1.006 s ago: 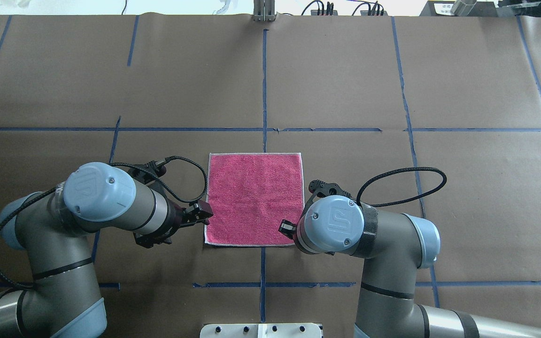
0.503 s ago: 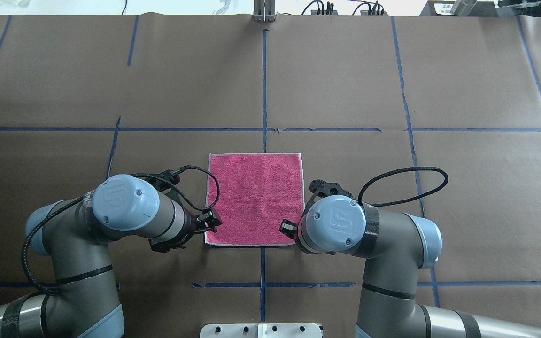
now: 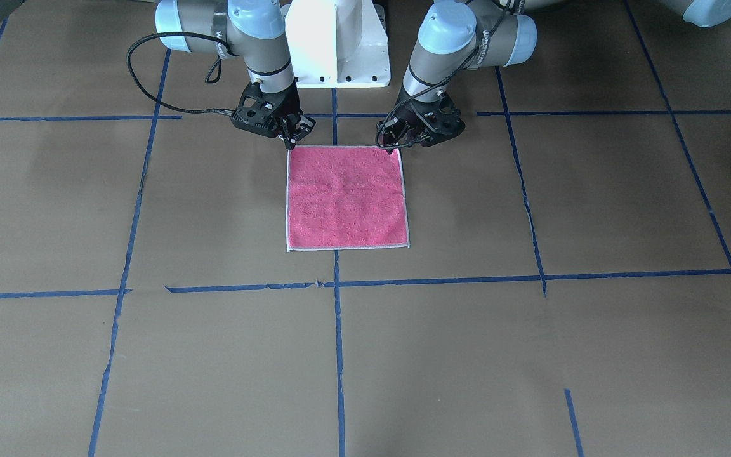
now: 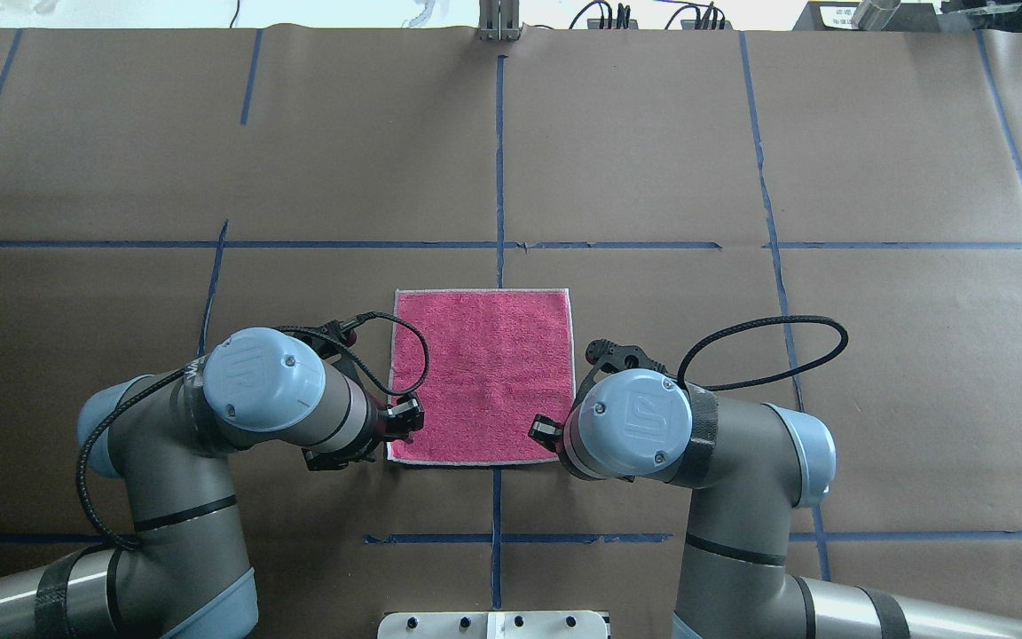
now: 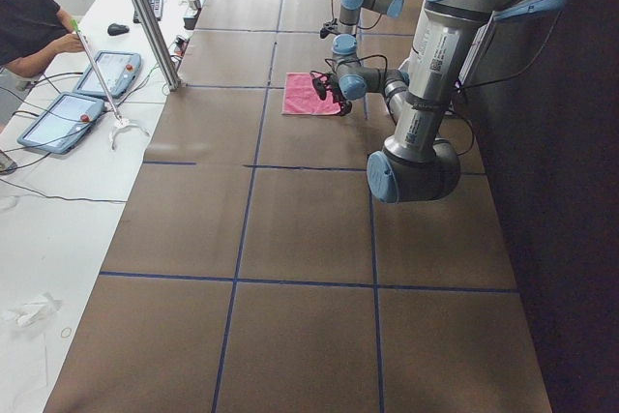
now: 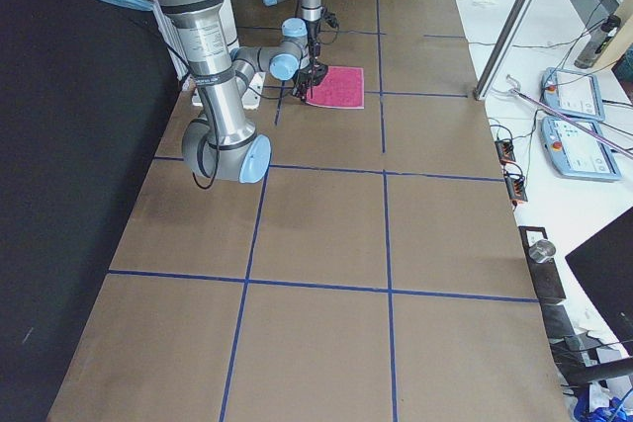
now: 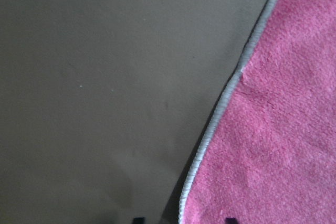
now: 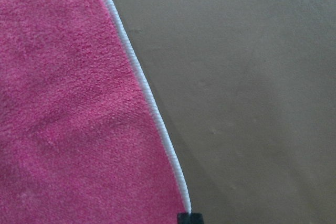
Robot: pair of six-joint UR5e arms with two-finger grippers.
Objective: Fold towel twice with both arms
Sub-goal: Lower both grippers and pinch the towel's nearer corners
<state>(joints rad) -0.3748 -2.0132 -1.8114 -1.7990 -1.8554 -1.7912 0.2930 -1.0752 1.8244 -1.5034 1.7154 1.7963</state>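
Note towel [image 4: 482, 373] flat, pink up, square to tape [image 4: 499, 177], left tool [image 4: 408, 417] apart astride edge, right tool [image 4: 543, 432] together at corner.

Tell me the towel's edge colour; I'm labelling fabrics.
Pale grey-white stitched edge around the pink towel; clearest in the left wrist view.

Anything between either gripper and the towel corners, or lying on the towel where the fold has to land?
Nothing visible does. The left gripper and right gripper are at the towel's two robot-side corners, with only bare table paper beside its edge. The towel lies flat, pink face up, with nothing on it.
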